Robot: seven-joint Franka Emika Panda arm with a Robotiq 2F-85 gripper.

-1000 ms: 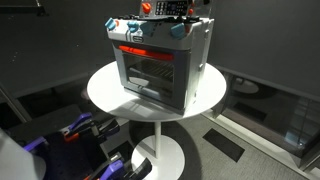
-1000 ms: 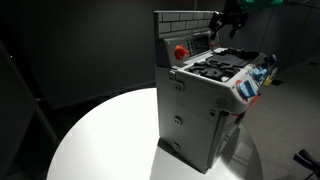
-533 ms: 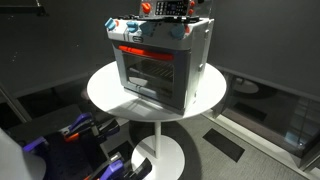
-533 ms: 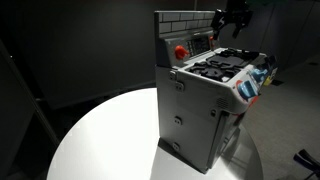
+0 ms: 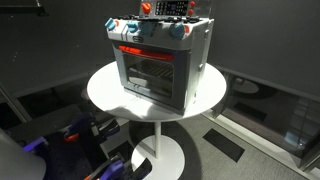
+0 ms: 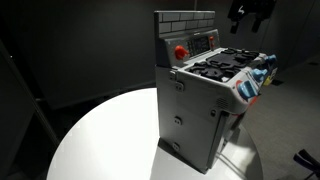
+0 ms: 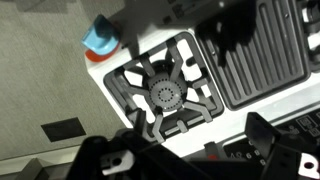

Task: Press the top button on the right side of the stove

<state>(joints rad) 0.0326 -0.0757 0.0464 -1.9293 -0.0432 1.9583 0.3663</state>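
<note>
**A:** Where does the stove stand?

**B:** The stove [image 5: 158, 62] sits in the middle of a round white worktop [image 5: 104, 92] on a single pedestal. In an exterior view its glass door faces near and a little left, with a red strip glowing above it.

**A:** And the gripper?

**B:** In an exterior view the gripper [image 6: 250, 10] hangs at the top right edge, above the far right corner of the stove and clear of it. In the wrist view its fingers [image 7: 112, 160] come in along the bottom, spread wide apart, with only the stove top showing between them.

**A:** What lies under it?

**B:** A round burner [image 7: 165, 95] with a dark grate. A ribbed plate [image 7: 262, 55] lies just to its right. A blue knob [image 7: 100, 38] sits at the stove's edge, up and to the left, over the grey floor [image 7: 40, 80].

**A:** Does anything stand in the way?

**B:** A tiled back panel [image 6: 185, 20] rises along the far left edge of the stove top, with a red button [image 6: 181, 52] below the tiles. The gripper hangs to the right of that panel. At the near left of an exterior view, purple clamps with orange parts hold the robot's base.
</note>
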